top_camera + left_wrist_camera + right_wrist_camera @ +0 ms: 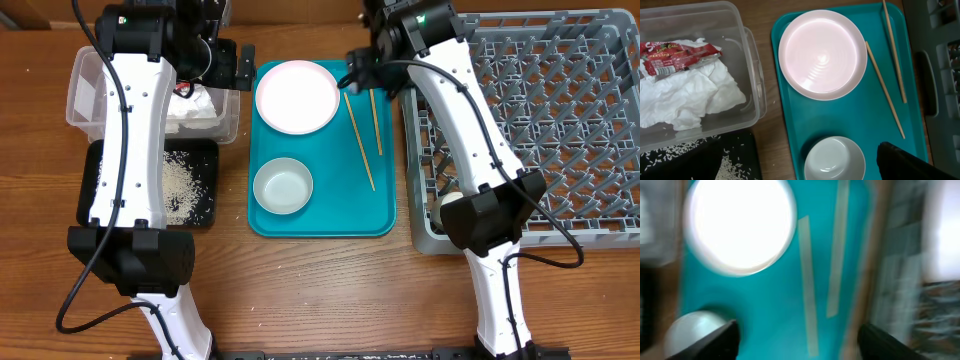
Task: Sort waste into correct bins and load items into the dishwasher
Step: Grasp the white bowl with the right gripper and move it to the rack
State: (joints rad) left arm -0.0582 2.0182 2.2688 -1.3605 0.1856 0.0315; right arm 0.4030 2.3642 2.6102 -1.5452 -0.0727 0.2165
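Note:
The pale plate (pixel 297 96) (pixel 822 52), a white bowl (pixel 283 186) (pixel 834 160) and two chopsticks (pixel 362 140) (pixel 885 90) lie on the teal tray (pixel 330 215). The red wrapper (pixel 677 56) and the napkin (pixel 690 95) lie in the clear tub (pixel 85 85). Rice (pixel 180 185) lies in the black tray (pixel 205 215). My left gripper (pixel 232 68) hovers open and empty between the tub and the plate; only one finger (pixel 900 162) shows. My right gripper (pixel 365 75) (pixel 800 340) is open and empty above the chopsticks (pixel 807 285).
The grey dish rack (pixel 560 120) fills the right side. A small white item (pixel 443 208) sits at its front left corner, partly hidden by the right arm. The right wrist view is blurred. A few rice grains lie in the tub's front edge (pixel 680 147).

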